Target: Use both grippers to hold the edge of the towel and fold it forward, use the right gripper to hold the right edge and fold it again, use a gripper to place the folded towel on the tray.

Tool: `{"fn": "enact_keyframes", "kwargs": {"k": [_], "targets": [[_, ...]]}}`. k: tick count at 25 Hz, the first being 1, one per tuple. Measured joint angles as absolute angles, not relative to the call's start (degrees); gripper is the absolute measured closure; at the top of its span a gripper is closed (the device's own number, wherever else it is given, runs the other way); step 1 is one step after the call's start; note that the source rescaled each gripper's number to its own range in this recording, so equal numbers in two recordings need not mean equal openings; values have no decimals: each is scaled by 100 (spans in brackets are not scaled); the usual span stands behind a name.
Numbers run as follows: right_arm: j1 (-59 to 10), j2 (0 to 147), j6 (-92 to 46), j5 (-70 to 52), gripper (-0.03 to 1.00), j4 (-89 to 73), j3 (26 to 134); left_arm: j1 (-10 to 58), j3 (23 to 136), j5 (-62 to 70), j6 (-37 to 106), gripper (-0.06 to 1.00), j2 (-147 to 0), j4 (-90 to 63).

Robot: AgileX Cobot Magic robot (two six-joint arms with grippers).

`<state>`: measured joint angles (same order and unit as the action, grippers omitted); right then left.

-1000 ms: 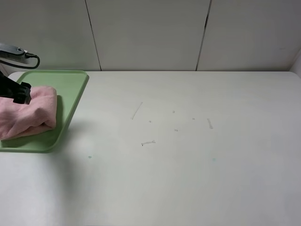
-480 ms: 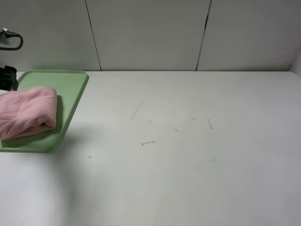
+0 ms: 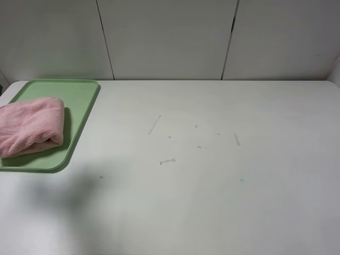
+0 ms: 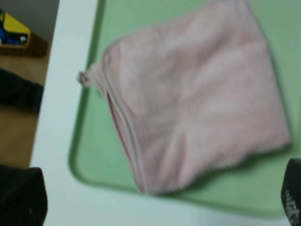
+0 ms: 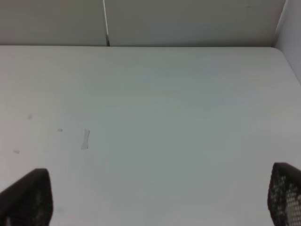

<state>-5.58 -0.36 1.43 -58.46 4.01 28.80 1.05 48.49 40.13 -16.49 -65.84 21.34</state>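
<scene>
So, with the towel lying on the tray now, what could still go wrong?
1. The towel is loosely folded, and one hemmed corner pokes past the tray rim; it might unfold or slip off.
2. The tray sits at the table corner, so a bump could push it off.

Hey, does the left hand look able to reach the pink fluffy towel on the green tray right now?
Probably yes: the left hand hangs open above the pink fluffy towel, nothing lying between them on the pale green plastic tray.
</scene>
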Motion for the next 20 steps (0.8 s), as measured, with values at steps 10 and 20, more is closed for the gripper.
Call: {"fn": "enact_keyframes", "kwargs": {"k": [10, 20], "targets": [[-558, -36, 143, -5846, -3, 401, 2880, 923, 4849, 5876, -1689, -6, -5438, 1349], [-558, -36, 143, -5846, -3, 401, 2880, 1306, 4026, 6370, -1298, -6, -4038, 850]]}}
